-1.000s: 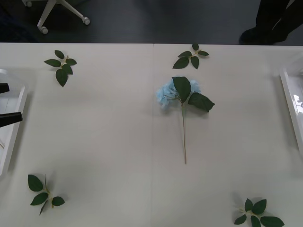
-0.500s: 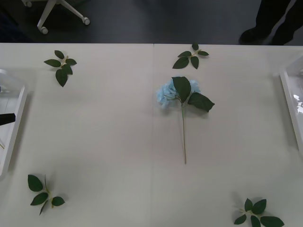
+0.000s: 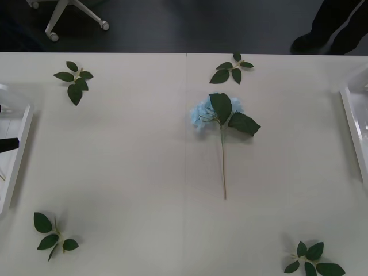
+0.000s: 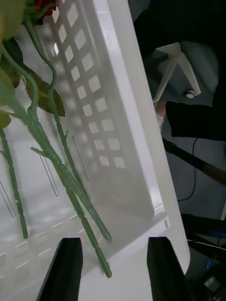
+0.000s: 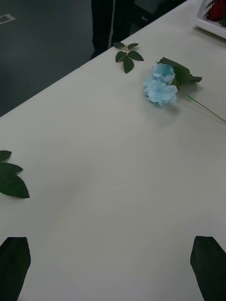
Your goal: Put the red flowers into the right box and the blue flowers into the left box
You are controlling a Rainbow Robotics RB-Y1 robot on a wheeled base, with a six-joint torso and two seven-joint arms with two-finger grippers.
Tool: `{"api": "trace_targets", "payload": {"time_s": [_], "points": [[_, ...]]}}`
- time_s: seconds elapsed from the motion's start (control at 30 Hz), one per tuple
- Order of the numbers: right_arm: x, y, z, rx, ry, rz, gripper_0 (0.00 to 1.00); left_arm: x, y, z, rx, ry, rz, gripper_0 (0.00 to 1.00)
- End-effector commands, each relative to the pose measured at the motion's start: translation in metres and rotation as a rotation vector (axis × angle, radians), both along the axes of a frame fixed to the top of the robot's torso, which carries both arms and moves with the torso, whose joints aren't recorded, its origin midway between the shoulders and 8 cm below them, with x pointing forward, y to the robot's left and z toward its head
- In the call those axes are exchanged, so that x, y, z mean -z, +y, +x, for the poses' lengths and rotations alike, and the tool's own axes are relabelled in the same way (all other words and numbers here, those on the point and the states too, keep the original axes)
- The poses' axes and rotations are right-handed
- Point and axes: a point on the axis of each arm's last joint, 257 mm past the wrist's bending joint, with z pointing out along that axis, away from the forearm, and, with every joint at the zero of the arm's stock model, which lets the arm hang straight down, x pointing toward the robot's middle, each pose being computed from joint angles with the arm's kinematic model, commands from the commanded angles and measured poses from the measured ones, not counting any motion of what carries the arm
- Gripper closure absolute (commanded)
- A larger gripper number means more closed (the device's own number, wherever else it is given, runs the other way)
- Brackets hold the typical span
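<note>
Front view: blue flowers (image 3: 216,111) flat mid-desk (image 3: 132,161), stem toward near edge. Left pincer (image 5: 113,263) open over left box (image 3: 17,150); best to grip mid-stem. Right pincer (image 4: 115,268) open above red flowers (image 4: 47,136) in right box (image 4: 117,70).

Change since one second ago: my left gripper (image 3: 4,125), fingers spread over the left box (image 3: 17,158), has drawn back toward the table's left edge, less of both fingers showing. Most movement fell in the first half-second.
</note>
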Motion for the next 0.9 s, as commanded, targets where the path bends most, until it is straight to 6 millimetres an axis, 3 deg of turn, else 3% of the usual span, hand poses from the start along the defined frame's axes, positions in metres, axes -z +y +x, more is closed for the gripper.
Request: {"api": "trace_targets", "payload": {"time_s": [0.03,0.27,0.47,0.67,0.7,0.9], "points": [[-0.011,0.002,0.012,0.026,-0.076,0.024,0.16,-0.012,-0.003,0.001,0.032,-0.052,0.066,0.0],[-0.012,0.022,0.022,-0.004,-0.102,0.111,0.16,-0.012,-0.003,0.001,0.032,-0.052,0.066,0.0],[-0.032,0.072,0.04,-0.085,-0.149,0.252,0.16,-0.012,-0.003,0.001,0.032,-0.052,0.066,0.0],[-0.065,0.165,0.057,-0.276,-0.162,0.407,0.16,-0.012,-0.003,0.001,0.032,-0.052,0.066,0.0],[-0.07,0.188,0.059,-0.326,-0.167,0.44,0.16,-0.012,-0.003,0.001,0.032,-0.052,0.066,0.0],[-0.075,0.294,0.058,-0.511,-0.191,0.631,0.16,-0.012,-0.003,0.001,0.032,-0.052,0.066,0.0]]}}
